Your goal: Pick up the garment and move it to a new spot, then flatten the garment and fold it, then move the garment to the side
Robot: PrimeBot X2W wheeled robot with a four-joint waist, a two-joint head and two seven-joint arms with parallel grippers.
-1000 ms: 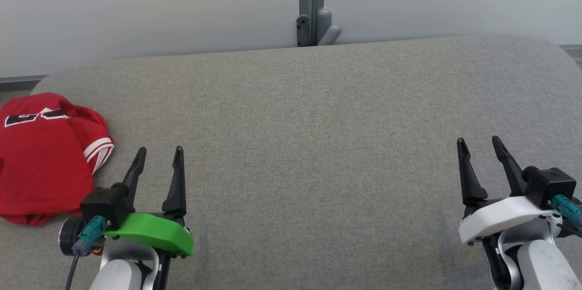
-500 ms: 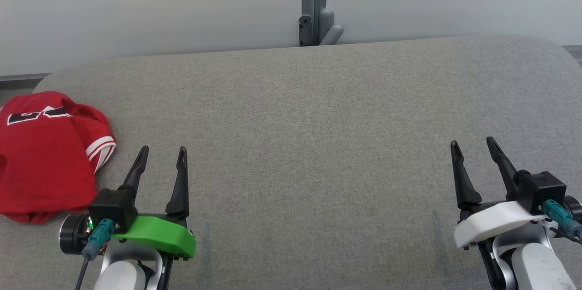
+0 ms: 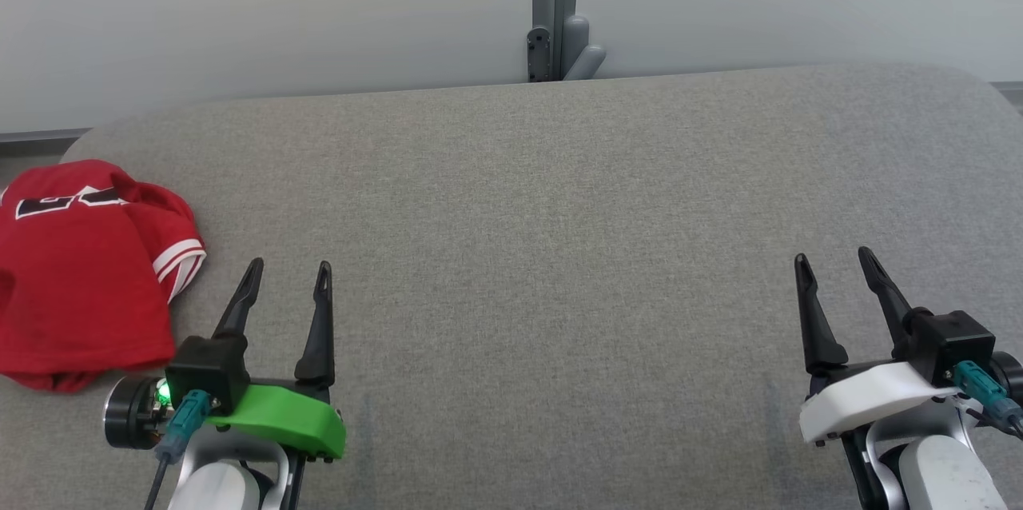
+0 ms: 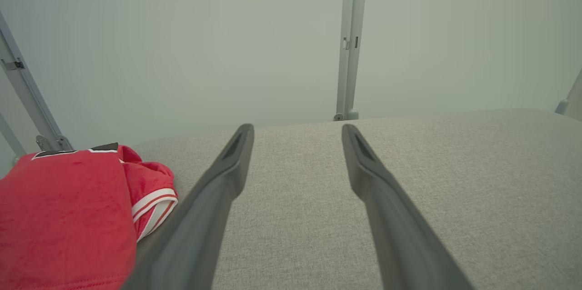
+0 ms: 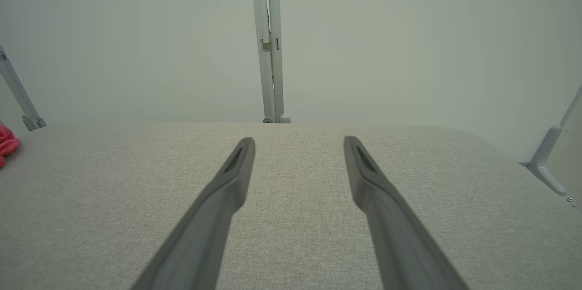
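Left end effector (image 3: 289, 264) and right end effector (image 3: 832, 255) both spread wide, empty. Red garment (image 3: 80, 278) lies bunched on the surface (image 3: 543, 254), just left of my left one, untouched. Likely light and limp, so it will sag. I'd pinch the striped cuff (image 3: 180, 258) nearest it. The side farthest from it is cut off, and the layering is unclear.

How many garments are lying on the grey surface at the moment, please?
1. The red garment lies at the left end of the grey surface, beside the open left hand. It runs out of frame, so part is hidden.
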